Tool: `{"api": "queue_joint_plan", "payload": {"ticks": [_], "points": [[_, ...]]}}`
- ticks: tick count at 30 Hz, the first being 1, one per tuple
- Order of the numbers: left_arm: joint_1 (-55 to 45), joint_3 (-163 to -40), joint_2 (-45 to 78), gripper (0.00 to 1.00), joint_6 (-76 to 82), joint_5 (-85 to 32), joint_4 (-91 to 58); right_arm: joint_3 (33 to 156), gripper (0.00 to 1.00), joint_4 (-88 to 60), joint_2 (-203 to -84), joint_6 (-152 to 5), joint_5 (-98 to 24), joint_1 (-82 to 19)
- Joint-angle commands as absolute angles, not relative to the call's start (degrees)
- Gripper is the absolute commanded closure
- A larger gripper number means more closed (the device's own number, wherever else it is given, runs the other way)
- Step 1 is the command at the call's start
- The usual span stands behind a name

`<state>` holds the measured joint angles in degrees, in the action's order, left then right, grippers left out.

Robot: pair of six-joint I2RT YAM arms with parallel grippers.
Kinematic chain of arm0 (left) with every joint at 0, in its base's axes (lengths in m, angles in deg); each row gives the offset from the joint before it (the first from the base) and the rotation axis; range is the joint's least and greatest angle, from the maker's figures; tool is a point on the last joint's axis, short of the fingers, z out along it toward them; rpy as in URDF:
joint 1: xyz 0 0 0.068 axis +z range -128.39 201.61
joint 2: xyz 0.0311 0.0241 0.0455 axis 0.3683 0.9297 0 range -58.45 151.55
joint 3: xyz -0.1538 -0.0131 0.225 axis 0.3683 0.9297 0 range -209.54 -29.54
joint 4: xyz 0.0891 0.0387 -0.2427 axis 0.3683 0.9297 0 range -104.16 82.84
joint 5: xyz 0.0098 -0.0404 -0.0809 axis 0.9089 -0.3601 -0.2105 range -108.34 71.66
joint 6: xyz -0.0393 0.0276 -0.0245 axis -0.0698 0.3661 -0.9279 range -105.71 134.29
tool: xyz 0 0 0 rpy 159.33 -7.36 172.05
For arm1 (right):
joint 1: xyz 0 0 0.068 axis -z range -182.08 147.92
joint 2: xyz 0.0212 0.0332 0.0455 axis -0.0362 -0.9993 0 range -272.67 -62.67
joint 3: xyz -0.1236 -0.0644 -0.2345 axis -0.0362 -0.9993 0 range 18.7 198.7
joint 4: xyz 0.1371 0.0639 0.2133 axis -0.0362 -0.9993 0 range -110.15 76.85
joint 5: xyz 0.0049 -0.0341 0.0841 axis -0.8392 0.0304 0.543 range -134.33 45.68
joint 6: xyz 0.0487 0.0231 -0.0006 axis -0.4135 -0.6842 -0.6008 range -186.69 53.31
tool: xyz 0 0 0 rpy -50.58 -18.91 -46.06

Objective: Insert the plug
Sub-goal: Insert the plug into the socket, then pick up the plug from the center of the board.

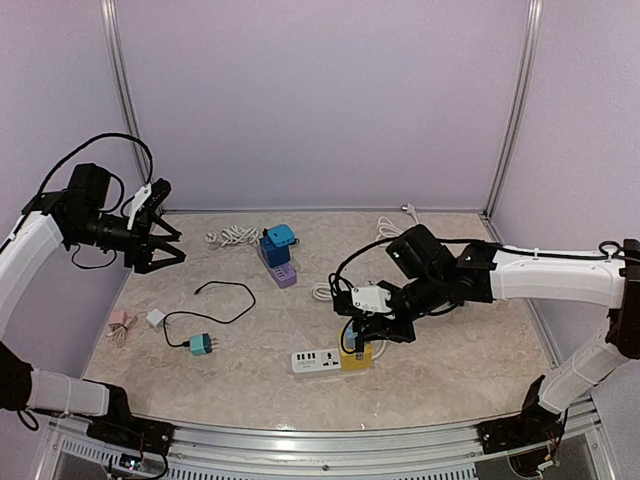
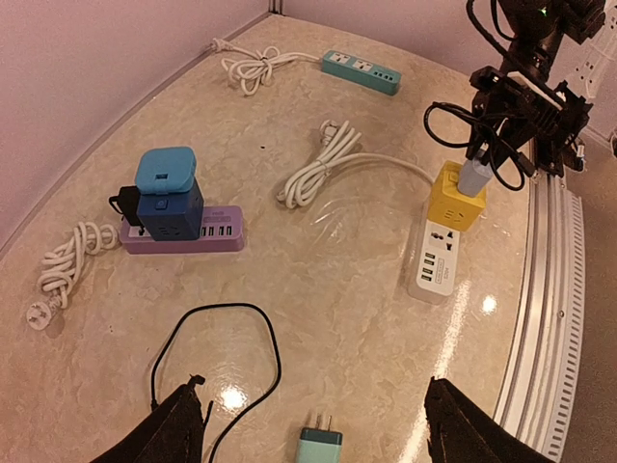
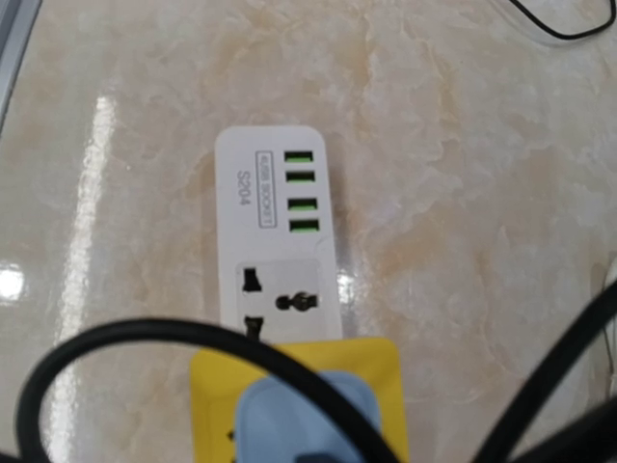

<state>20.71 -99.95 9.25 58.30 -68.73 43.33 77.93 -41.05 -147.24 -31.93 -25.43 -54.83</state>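
A pale blue-grey plug [image 2: 474, 177] stands on top of the yellow adapter cube [image 2: 455, 200], which sits in the white power strip [image 2: 439, 260]. My right gripper [image 1: 358, 335] is shut on the plug from above, with its black cable looping beside it. The right wrist view shows the plug [image 3: 308, 415] low over the yellow adapter [image 3: 381, 371]; how deep its prongs sit is hidden. The strip [image 3: 275, 227] has one free socket and green USB ports. My left gripper [image 2: 313, 386] hangs open and empty, high at the left [image 1: 165, 240].
A teal charger [image 2: 319, 446] with a black cable [image 2: 253, 333] lies below the left gripper. A purple strip [image 2: 183, 234] carries blue adapters [image 2: 166, 183]. A teal strip [image 2: 360, 69] and coiled white cords [image 2: 318, 164] lie further back. The table's metal edge [image 2: 549, 289] runs near the white strip.
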Motion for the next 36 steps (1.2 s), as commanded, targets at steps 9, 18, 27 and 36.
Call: {"api": "queue_joint_plan", "payload": {"ticks": [9,18,27,36], "points": [[21.21,-100.37,8.44,0.23,59.07,-69.26,44.43,80.69,0.1,-46.7,-143.69,-37.3,-28.69,-55.79],[19.91,-97.75,7.68,0.2,59.87,-58.35,44.19,86.86,0.0,-56.45,-137.58,-40.75,-30.05,-55.79],[0.91,-88.8,15.82,0.25,66.8,-31.3,52.03,90.05,0.0,-59.08,-132.46,-56.17,-38.85,-55.79],[-1.36,-84.17,25.43,0.26,64.68,-24.71,40.55,86.86,0.0,-50.25,-132.78,-61.78,-40.51,-55.86]]}}
